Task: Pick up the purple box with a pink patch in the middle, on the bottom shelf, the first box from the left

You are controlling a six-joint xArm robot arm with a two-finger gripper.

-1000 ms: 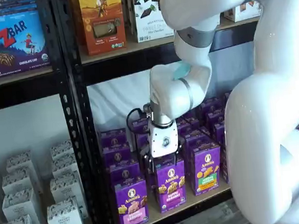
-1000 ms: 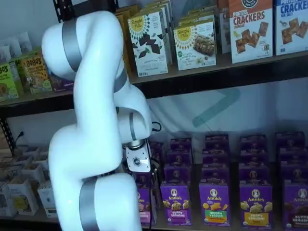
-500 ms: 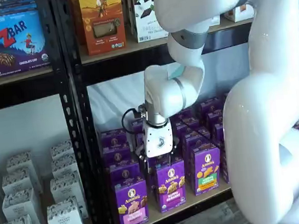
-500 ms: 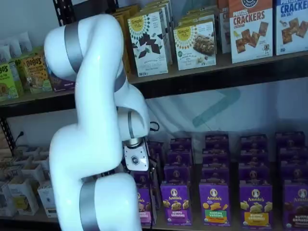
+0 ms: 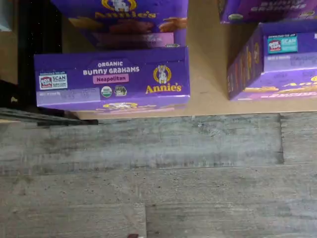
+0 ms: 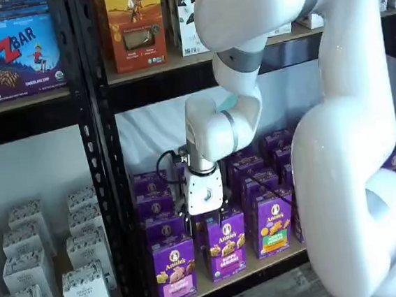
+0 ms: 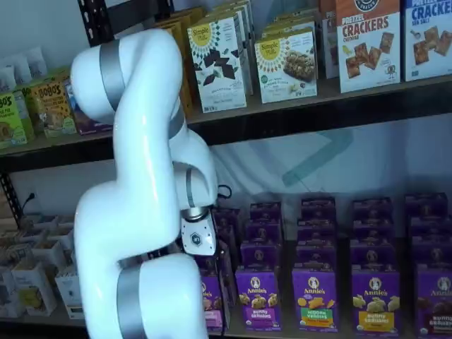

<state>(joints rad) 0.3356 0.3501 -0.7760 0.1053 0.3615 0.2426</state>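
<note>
You're on the approach: the gripper hovers with jaws spread wide and empty, the purple box just below it, front of the bottom shelf; next, descend squarely around its top.

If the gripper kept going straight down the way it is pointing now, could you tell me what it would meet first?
Probably the top of a purple Annie's box: the gripper hangs pointing down above the left end of the bottom shelf, between the purple box and its neighbour. Depth is unclear, so which box I cannot tell.
</note>
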